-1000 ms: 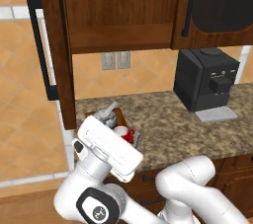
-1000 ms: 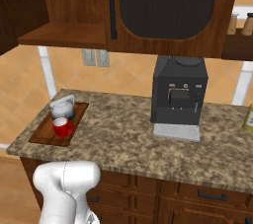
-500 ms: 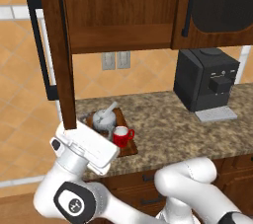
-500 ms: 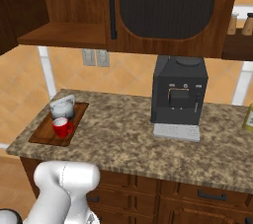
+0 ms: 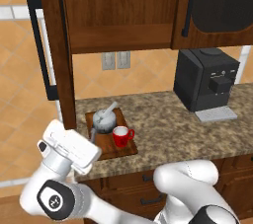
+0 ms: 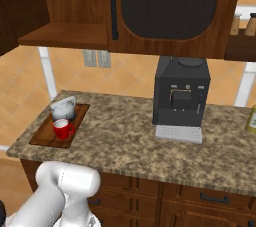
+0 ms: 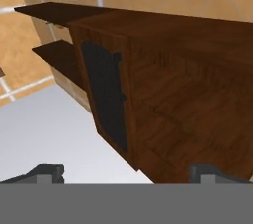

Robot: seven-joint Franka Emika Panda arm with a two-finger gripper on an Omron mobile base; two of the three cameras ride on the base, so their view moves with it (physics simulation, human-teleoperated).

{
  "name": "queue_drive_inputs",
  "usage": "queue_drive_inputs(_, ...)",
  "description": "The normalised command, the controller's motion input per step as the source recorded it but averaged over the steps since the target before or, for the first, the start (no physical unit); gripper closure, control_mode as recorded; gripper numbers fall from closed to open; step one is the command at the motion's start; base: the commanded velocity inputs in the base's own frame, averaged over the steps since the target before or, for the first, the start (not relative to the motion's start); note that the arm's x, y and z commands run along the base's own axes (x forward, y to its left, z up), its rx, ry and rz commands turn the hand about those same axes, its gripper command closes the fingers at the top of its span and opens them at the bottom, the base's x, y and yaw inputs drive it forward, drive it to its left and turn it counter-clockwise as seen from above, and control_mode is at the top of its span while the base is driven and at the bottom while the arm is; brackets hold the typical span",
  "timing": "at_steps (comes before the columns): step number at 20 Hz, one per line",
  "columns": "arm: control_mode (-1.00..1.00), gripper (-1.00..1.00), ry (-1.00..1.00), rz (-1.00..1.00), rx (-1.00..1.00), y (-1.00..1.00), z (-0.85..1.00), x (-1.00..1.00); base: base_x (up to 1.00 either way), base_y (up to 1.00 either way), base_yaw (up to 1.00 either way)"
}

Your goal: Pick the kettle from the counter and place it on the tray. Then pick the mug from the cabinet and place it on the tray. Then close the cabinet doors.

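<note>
The cabinet (image 5: 118,11) hangs above the counter (image 6: 130,136), dark brown, 1 door (image 5: 52,50) swung out edge-on with its black bar handle. On the tray (image 6: 47,133) at the counter's left end sit the silvery kettle (image 6: 63,108) and red mug (image 6: 62,129) — touching or nearly so. The gripper (image 7: 126,173) is spread wide, holding nothing, aimed at the cabinet — bare speckled counter lies right of the tray.

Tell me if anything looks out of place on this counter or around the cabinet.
Only the left cabinet door stands swung wide open. The kettle and red mug sit upright on the tray; nothing is spilled.
</note>
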Motion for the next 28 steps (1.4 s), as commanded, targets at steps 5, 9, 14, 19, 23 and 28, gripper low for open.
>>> queue_drive_inputs(5, -1.0, -1.0, 0.0, 0.0, -0.01, 0.4, -0.27, 0.37, 0.0, 0.0, 0.0)
queue_drive_inputs(9, -1.0, -1.0, 0.02, 0.0, -0.01, 0.5, -0.01, 0.31, 0.0, 0.0, 0.0)
queue_drive_inputs(14, -1.0, -1.0, 0.08, 0.0, -0.05, 0.57, 0.0, 0.29, 0.0, 0.0, 0.0)
queue_drive_inputs(19, -1.0, -1.0, 0.04, -0.01, -0.02, 0.46, 0.04, 0.23, 0.0, 0.0, 0.0)
queue_drive_inputs(23, -1.0, -1.0, 0.04, -0.05, 0.0, 0.27, 0.26, 0.04, 0.0, 0.0, 0.0)
queue_drive_inputs(28, -1.0, -1.0, 0.03, -0.07, 0.0, 0.15, 0.25, 0.0, 0.0, 0.0, 0.0)
